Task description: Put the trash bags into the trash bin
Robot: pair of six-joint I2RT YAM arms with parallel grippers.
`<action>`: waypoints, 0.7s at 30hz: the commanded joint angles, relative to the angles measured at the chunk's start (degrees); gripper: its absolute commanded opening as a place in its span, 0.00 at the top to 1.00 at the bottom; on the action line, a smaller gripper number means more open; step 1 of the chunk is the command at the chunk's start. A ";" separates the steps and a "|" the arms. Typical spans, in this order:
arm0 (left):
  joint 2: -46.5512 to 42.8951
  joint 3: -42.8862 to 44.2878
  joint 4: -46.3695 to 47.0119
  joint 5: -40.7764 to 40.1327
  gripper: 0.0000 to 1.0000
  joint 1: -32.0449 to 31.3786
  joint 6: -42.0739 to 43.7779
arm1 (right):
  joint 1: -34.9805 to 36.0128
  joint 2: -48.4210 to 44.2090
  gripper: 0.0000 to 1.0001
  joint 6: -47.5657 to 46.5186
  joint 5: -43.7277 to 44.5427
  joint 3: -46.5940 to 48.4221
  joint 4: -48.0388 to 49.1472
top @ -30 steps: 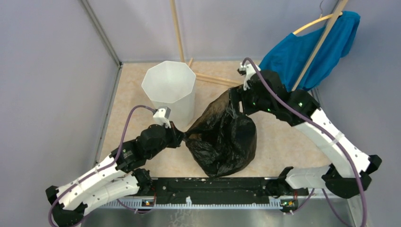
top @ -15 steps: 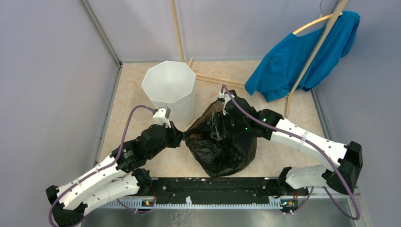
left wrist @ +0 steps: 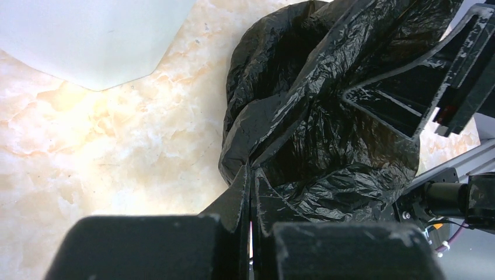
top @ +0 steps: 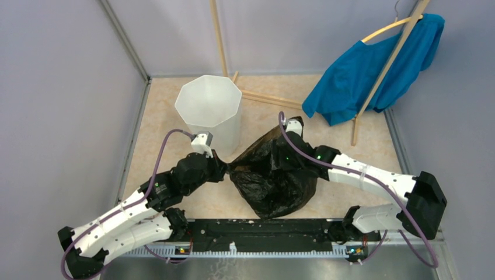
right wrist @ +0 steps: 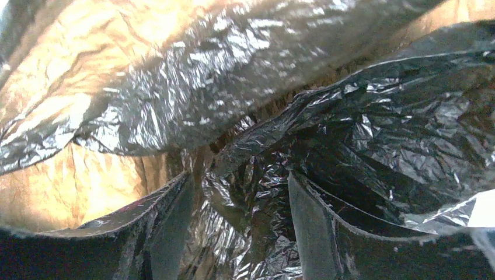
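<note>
The black trash bag (top: 271,181) sits crumpled on the marble floor, just right of the white faceted trash bin (top: 208,108). My left gripper (top: 225,171) is shut on the bag's left edge; in the left wrist view the fingertips (left wrist: 242,192) pinch a fold of the bag (left wrist: 327,116), with the bin (left wrist: 87,35) at upper left. My right gripper (top: 286,154) is pushed into the top of the bag. In the right wrist view it (right wrist: 239,192) is open, with crinkled plastic (right wrist: 350,134) between the spread fingers.
A blue cloth garment (top: 373,64) hangs on a wooden rack (top: 385,64) at the back right. Wooden rods (top: 265,98) lie behind the bin. Grey walls close in left and right. A black rail (top: 262,233) runs along the near edge.
My right arm has come down from near the blue garment onto the top of the bag and sunk into it. My left gripper has held its grip almost unmoved.
</note>
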 commanded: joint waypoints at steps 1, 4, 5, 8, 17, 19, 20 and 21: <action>-0.01 1.72 0.98 0.00 1.00 0.02 -0.08 | 0.30 -0.46 0.38 1.33 3.14 -3.07 12.02; -0.81 1.13 1.31 0.23 1.00 0.03 -0.71 | 0.29 -0.14 0.38 0.27 3.20 -4.82 15.46; -1.05 0.94 1.45 0.34 1.00 0.00 -0.80 | 0.31 0.00 0.40 0.14 3.34 -5.00 16.23; -1.38 0.65 1.75 0.61 1.00 -0.04 -1.07 | 0.30 0.31 0.52 -0.21 4.17 -5.50 18.62; -1.04 0.60 1.77 1.32 1.00 -0.03 -1.25 | 0.30 1.33 0.57 -0.37 6.20 -7.67 23.03; -1.03 0.79 1.90 1.63 1.00 0.00 -1.34 | 0.29 2.15 0.61 -0.80 6.18 -8.02 23.90; -1.10 0.95 1.88 1.75 1.00 0.00 -1.35 | 0.30 2.52 0.65 -0.98 5.95 -7.89 23.95; -1.16 1.09 1.76 1.84 1.00 0.00 -1.35 | 0.30 2.62 0.71 -1.30 5.78 -7.72 23.81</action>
